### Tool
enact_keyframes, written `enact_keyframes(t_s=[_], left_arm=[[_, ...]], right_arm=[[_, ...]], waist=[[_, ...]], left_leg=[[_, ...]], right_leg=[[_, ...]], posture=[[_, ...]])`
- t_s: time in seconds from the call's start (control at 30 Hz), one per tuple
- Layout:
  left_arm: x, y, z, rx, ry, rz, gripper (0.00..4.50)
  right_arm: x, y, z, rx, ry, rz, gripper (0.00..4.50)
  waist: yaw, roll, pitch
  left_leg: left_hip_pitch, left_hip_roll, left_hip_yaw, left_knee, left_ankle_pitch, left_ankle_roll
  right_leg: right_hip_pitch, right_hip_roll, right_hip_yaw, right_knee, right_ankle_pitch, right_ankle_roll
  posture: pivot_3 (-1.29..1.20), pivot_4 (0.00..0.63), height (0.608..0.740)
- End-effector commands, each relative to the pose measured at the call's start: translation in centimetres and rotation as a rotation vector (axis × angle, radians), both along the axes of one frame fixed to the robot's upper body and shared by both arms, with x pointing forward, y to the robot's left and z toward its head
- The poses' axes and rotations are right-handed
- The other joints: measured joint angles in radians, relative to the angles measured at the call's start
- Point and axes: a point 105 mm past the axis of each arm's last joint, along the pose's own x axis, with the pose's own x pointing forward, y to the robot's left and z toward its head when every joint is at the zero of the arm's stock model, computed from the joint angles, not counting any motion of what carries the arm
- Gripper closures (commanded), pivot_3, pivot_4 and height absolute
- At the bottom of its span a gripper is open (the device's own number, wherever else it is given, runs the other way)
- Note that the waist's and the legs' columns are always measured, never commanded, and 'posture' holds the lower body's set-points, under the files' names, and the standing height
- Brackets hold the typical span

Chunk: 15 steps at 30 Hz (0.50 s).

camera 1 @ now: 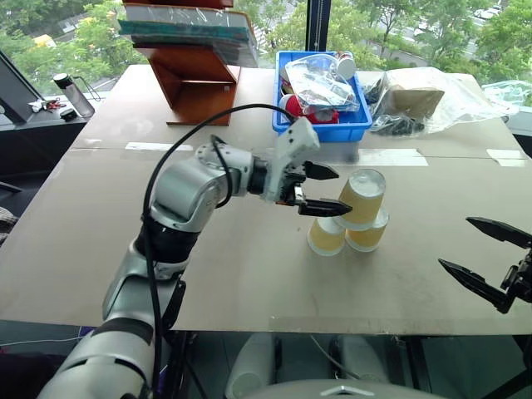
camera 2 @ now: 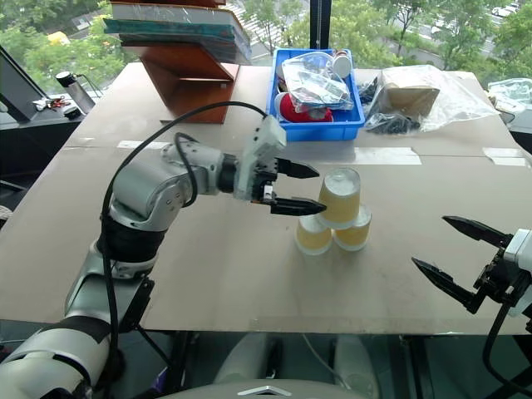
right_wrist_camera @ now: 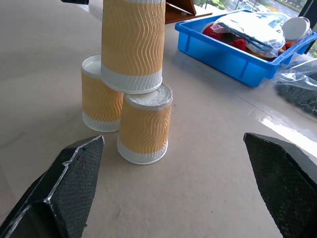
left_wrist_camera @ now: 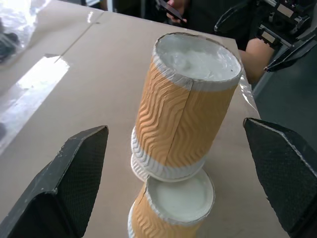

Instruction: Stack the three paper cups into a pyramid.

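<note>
The three paper cups [camera 1: 353, 218] stand upside down as a pyramid near the middle of the table [camera 1: 249, 274]: two side by side on the tabletop, touching, and the third resting across their white bases. My left gripper [camera 1: 322, 189] is released, its fingers spread wide and level just beside the top cup, on its left side, tips close to the wall but not clamping it. My right gripper [camera 1: 486, 254] hangs well apart at the table's right edge, also wide open and holding nothing. A blue bin [camera 1: 320, 125] sits behind the cups.
</note>
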Motion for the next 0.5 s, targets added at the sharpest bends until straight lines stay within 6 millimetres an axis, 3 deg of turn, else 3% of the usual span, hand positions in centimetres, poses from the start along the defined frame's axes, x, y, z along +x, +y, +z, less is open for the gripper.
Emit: enact_keyframes(t_s=[0.03,0.3,0.5], left_arm=[[-1.2,2.7,1.8,-0.118,-0.083,0.03,0.01],[-5.8,9.6,-3.8,-0.086,0.067,0.255,0.01],[-7.9,12.3,-5.9,-0.062,0.129,0.404,0.01]], right_arm=[[0.1,-0.2,0.5,-0.013,-0.016,0.014,0.0],[0.4,-2.5,-0.1,-0.074,0.059,0.035,0.0],[-0.4,-4.5,-1.3,-0.125,0.139,0.013,0.0]], waist=[[-0.003,0.0,0.0],[-0.015,0.0,0.0],[0.01,0.0,0.0]], left_leg=[[0.0,0.001,0.0,0.0,0.0,0.0],[0.0,0.002,0.0,-0.001,0.0,0.0],[0.001,0.002,0.0,-0.001,-0.002,0.004]], right_leg=[[0.0,0.0,0.0,0.0,0.0,0.0],[0.0,-0.001,0.0,-0.001,0.0,0.0],[0.001,-0.002,0.0,-0.001,0.0,0.0]], posture=[[0.0,0.15,0.74],[0.0,0.15,0.74],[0.0,0.15,0.74]])
